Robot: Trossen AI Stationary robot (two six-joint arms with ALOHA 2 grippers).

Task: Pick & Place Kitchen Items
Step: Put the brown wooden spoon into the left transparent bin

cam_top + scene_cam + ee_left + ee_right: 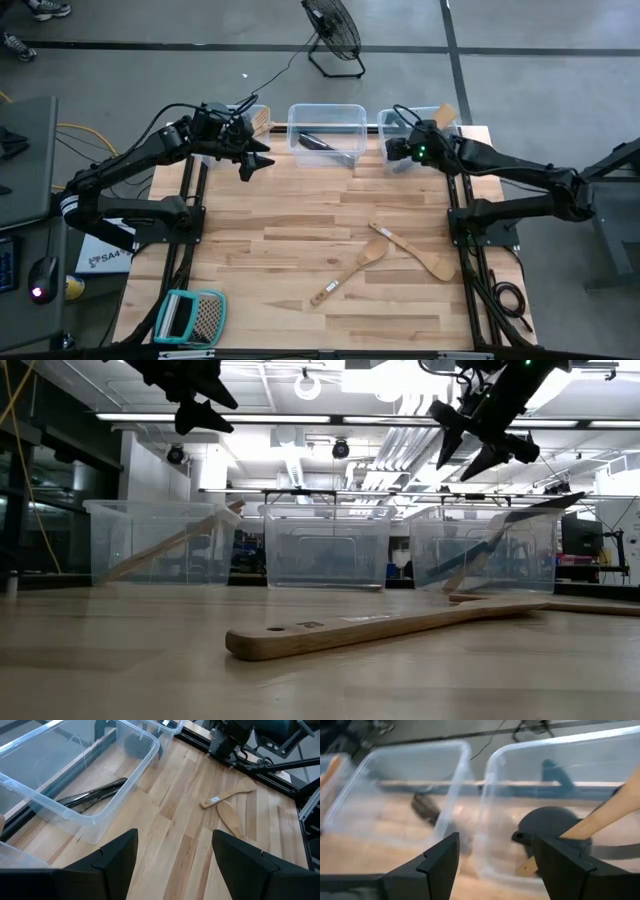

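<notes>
High view: three clear bins stand in a row along the far edge of the table (300,250); the left pincer (258,160) hangs between the left bin (255,118) and the middle bin (327,134), and the right pincer (395,150) hangs over the near wall of the right bin (420,135). Two wooden utensils remain loose on the table's right half, a spoon (352,271) and a spatula (420,255), the head of one just beside the handle of the other; a teal-framed grater (190,317) lies at the near left corner. Low view: both pincers hang well above the table, fingers spread, nothing between them; the spoon lies flat in the foreground. Left wrist view: the left pincer's fingers (117,857) stand wide apart and empty, black utensils (92,796) lie in the middle bin, and the two wooden pieces show beyond. Right wrist view: the right pincer is likewise wide open and empty above the right bin, which holds a black ladle-like piece (552,832) and a wooden handle (615,810). Judgement: next pick is one of the loose wooden pieces; best to descend on a handle's mid-length, clear of the neighbouring head, with the fingers straddling the handle crosswise, so that the other piece is not dragged along.
</notes>
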